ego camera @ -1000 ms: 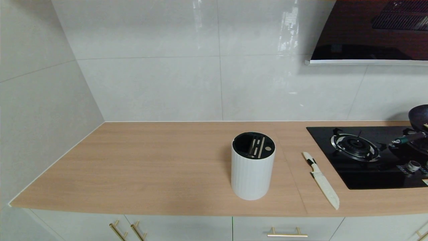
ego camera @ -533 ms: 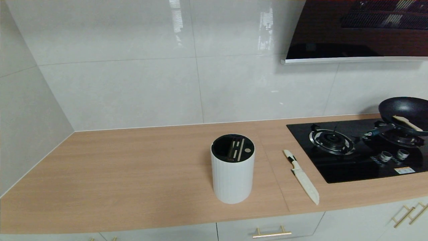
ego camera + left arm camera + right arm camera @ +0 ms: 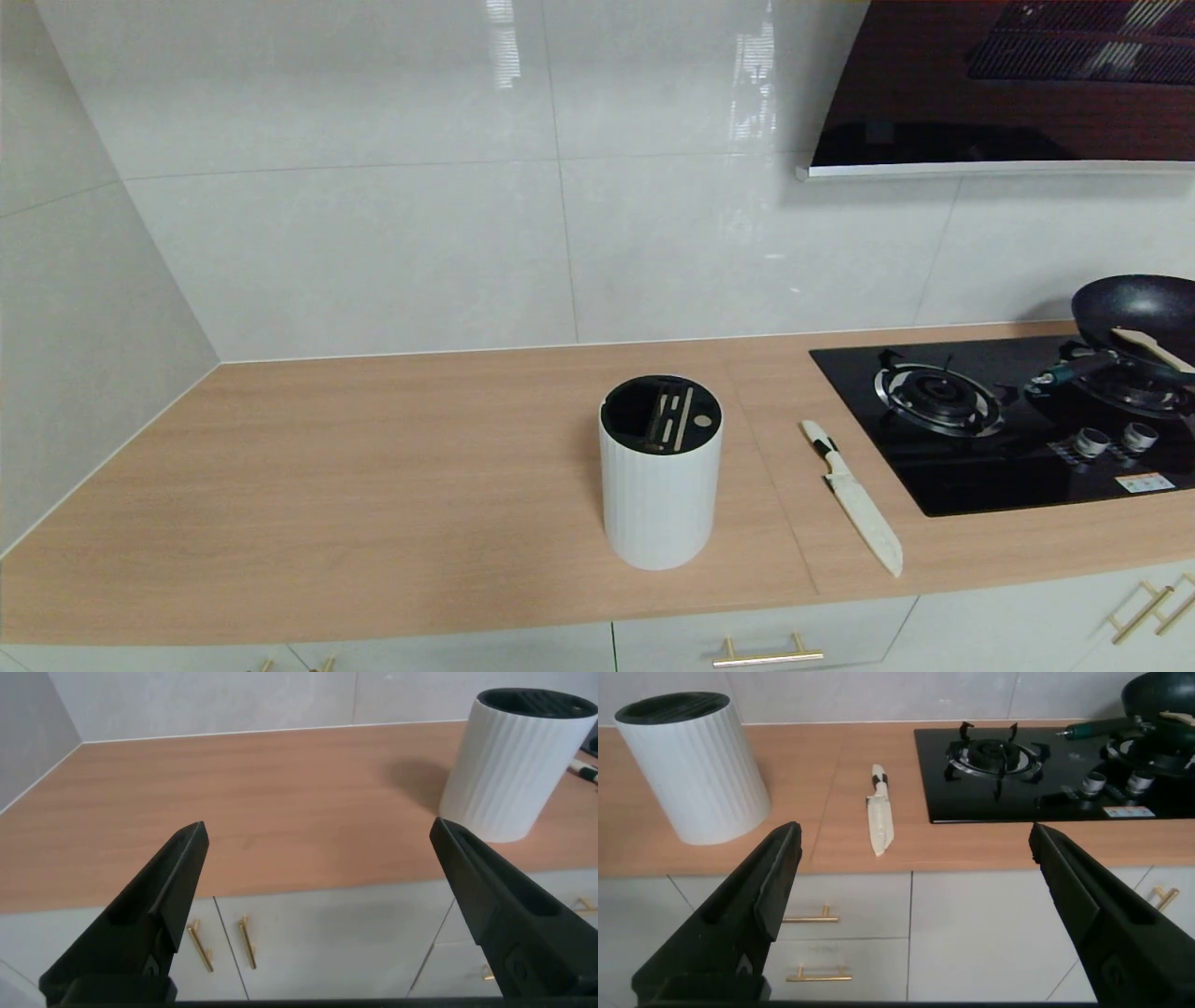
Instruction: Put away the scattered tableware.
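A white ribbed knife holder (image 3: 661, 485) with a black slotted top stands upright near the front edge of the wooden counter (image 3: 373, 467). To its right a knife (image 3: 854, 499) with a pale blade and a white-and-black handle lies flat, blade toward the front edge. My left gripper (image 3: 318, 829) is open and empty, out in front of the counter edge, with the holder (image 3: 509, 765) farther off to one side. My right gripper (image 3: 915, 832) is open and empty too, also before the counter edge, facing the knife (image 3: 878, 821) and the holder (image 3: 691, 770).
A black gas hob (image 3: 990, 439) sits right of the knife, with a dark pan (image 3: 1134, 308) holding a wooden spatula on its far burner. A range hood (image 3: 1008, 84) hangs above. White cabinets with gold handles (image 3: 767, 653) lie below. Tiled walls meet at the left.
The head camera has turned, so the whole scene has shifted left and more of the hob and pan shows. The holder and knife keep their places on the counter.
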Tool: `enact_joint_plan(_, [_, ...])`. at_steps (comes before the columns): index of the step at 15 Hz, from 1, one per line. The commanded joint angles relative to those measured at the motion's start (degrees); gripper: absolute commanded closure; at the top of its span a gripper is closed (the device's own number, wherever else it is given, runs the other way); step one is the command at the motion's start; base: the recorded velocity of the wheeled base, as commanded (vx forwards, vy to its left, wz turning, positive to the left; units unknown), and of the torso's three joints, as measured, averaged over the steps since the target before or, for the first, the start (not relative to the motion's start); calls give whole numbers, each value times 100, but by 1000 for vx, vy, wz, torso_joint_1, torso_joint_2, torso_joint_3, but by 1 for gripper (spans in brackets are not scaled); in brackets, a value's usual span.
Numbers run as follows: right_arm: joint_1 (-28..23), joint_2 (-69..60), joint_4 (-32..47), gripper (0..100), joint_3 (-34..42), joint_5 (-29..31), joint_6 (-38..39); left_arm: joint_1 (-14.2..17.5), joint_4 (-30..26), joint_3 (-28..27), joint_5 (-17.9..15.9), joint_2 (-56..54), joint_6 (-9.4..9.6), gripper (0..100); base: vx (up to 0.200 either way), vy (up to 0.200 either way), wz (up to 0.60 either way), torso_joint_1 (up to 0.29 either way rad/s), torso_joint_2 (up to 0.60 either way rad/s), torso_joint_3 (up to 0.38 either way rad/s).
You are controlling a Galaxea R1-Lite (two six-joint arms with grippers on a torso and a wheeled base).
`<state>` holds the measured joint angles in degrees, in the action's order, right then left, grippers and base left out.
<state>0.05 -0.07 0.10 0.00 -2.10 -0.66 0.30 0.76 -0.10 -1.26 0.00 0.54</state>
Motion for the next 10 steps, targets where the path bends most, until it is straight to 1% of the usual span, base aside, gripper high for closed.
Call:
enact_joint_plan(1, [4, 7, -1, 0, 0, -1, -13, 5, 4, 1, -6, 9, -1, 0, 0, 0, 0, 0, 0, 0])
enact_joint_plan(5, [4, 7, -1, 0, 0, -1, -22, 5, 4, 1, -6, 9, -1, 0, 0, 0, 0, 0, 0, 0])
enact_joint_plan(7, [4, 7, -10, 0, 0, 183, -31, 5, 4, 1, 3, 9, -1, 0, 0, 0, 0, 0, 0, 0])
enact_joint_plan(8, [4, 7, -150, 0, -88, 271, -22, 5, 4, 1, 3, 0, -1, 0, 0, 0, 0, 0, 0, 0])
enact_joint_plan(9, [39, 148, -344, 0, -826, 175, 119, 5, 4, 1, -6, 0, -10, 0, 0, 0, 0, 0, 0, 0])
enact_joint_plan(10, [136, 623, -168, 0, -1459, 122, 224, 5, 4, 1, 3, 9, -1, 0, 0, 0, 0, 0, 0, 0])
